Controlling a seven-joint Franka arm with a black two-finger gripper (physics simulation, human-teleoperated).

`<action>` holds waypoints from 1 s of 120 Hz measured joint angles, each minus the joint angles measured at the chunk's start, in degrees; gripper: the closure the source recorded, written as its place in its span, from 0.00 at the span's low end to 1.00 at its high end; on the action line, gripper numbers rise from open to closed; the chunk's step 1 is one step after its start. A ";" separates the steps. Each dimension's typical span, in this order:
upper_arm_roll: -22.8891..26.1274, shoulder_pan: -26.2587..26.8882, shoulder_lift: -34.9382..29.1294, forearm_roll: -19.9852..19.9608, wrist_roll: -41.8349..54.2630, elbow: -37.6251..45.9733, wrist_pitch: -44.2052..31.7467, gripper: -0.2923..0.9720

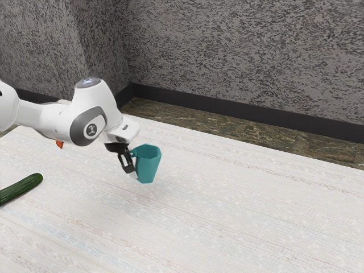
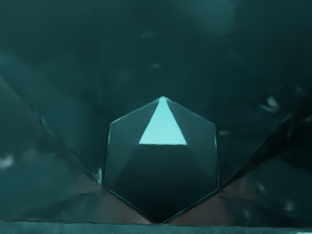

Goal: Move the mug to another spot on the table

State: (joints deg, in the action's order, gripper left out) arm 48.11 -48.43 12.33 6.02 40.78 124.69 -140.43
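A teal faceted mug (image 1: 148, 164) hangs slightly tilted just over the white table (image 1: 239, 216), left of its middle in the exterior view. My black gripper (image 1: 127, 163) comes down at the mug's side nearest the arm and is shut on the mug's wall there. The wrist view looks straight into the mug (image 2: 73, 73), with its hexagonal bottom (image 2: 162, 161) below the hand and its inner walls all around.
A green cucumber (image 1: 20, 189) lies near the table's edge at the exterior view's left. A small orange object (image 1: 59, 144) peeks out behind the arm. Dark floor and rough grey walls lie beyond the table's far edge.
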 joint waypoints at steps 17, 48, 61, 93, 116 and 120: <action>-0.14 -1.66 0.49 -0.82 -0.13 2.43 -0.91 0.83; -0.72 -2.88 2.61 -1.78 1.00 4.76 -1.09 0.47; -0.45 -3.83 2.32 -1.84 1.50 5.30 -1.08 0.37; 21.20 -23.06 0.01 -1.78 2.39 3.09 -1.01 0.27; 28.33 -24.74 -4.90 -1.82 2.63 -8.30 3.96 0.25; 28.79 -24.59 -5.71 -1.83 2.64 -11.07 5.93 0.24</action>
State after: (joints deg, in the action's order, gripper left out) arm 76.90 -73.02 6.62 4.19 43.42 113.62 -134.50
